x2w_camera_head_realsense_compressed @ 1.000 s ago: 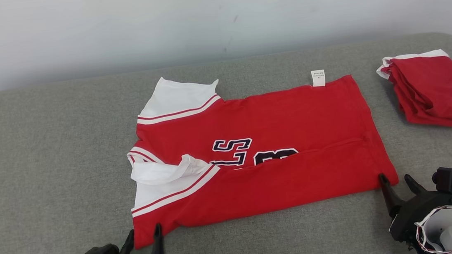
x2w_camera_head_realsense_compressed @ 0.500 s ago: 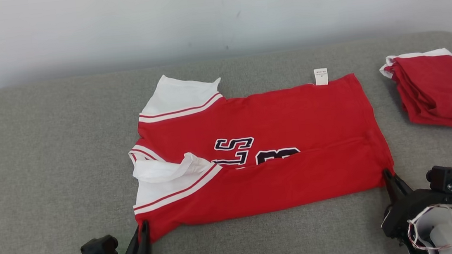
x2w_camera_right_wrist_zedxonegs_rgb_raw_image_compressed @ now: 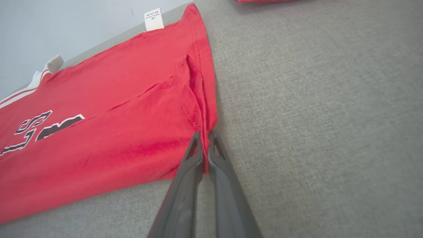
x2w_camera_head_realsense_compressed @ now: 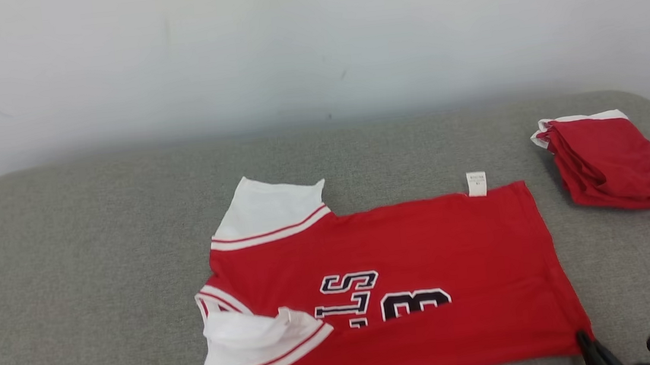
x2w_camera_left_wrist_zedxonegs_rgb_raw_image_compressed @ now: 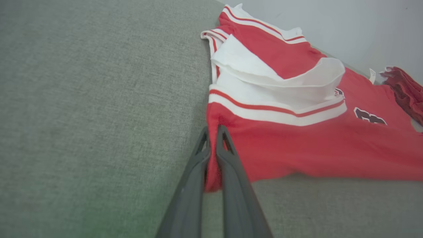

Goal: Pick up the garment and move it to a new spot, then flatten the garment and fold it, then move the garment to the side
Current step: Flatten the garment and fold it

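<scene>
Garment [x2w_camera_head_realsense_compressed: 403, 246], red-and-white lettered jersey, near corners pinched by left gripper [x2w_camera_left_wrist_zedxonegs_rgb_raw_image_compressed: 213, 129], right gripper [x2w_camera_right_wrist_zedxonegs_rgb_raw_image_compressed: 205, 135]

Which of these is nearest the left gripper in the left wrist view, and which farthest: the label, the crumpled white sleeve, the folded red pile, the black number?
From the left gripper, shut on the jersey corner:
1. Sleeve, just ahead of the fingertips.
2. Number, on the chest, to the right.
3. Label, at the jersey's far edge.
4. Pile, beyond the label, off the jersey.
</scene>
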